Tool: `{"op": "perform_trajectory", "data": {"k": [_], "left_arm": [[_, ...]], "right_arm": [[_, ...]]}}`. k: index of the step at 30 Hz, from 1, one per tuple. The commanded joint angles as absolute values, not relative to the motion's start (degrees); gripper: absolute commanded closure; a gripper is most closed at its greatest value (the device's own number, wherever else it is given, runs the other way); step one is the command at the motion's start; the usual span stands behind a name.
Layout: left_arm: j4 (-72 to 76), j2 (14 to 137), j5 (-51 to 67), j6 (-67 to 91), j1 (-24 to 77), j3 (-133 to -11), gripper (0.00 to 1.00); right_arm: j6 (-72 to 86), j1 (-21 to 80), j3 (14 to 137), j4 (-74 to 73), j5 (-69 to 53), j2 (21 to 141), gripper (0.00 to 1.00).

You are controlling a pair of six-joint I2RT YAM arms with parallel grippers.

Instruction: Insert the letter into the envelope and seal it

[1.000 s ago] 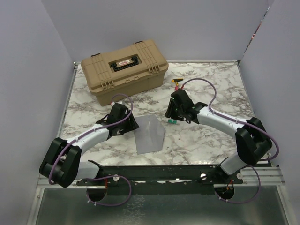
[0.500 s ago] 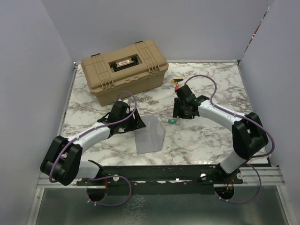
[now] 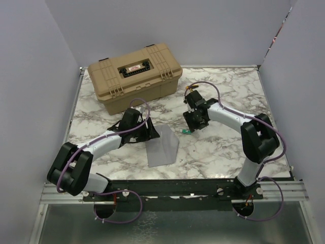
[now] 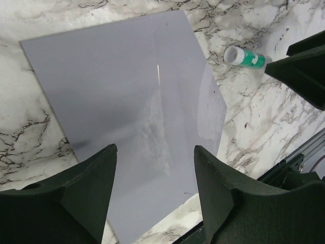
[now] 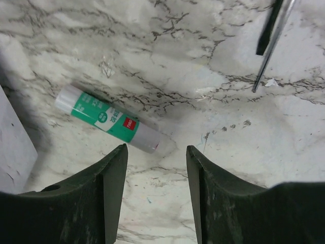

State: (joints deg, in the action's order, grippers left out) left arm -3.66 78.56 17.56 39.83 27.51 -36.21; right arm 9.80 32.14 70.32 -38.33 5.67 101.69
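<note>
Now left gripper (image 4: 155, 155) gapes over envelope (image 4: 111, 86); right gripper (image 5: 156, 152) over glue stick (image 5: 104, 119).

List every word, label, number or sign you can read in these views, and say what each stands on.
Only one word here can be read outright.
On the glue stick: a green label with white characters, too blurred to read, and a red patch that reads "UHU".
On the tan case: a small white and red label on the lid, too small to read.
On the envelope: no print visible.
</note>
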Motion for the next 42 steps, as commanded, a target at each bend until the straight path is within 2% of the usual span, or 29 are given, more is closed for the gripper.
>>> {"op": "perform_trajectory", "data": {"k": [1,18,26,31,34,38,42], "left_arm": [[-2.1,79.4,19.2,39.2,27.9,-37.8,0.36],[-1.9,80.1,19.6,39.5,27.9,-38.7,0.36],[-1.9,78.9,19.4,39.6,27.9,-38.3,0.36],[-1.8,78.7,19.5,39.6,27.9,-38.4,0.36],[-1.9,78.6,19.6,39.5,27.9,-38.7,0.36],[-1.9,77.3,19.9,39.6,27.9,-38.7,0.36],[-1.9,74.7,20.3,39.9,27.8,-39.0,0.26]], "right_arm": [[-0.8,32.3,70.7,-41.5,1.3,103.0,0.47],[-15.2,32.4,68.7,-36.2,-10.2,104.1,0.53],[-15.9,33.6,70.0,-36.1,-7.9,107.0,0.63],[-15.2,35.3,70.8,-35.5,-5.4,107.9,0.63],[-15.6,36.4,70.8,-35.0,-4.1,107.9,0.71],[-15.2,37.9,69.9,-33.8,-0.8,106.9,0.90],[-13.1,37.9,68.0,-32.0,-0.3,101.1,0.95]]}}
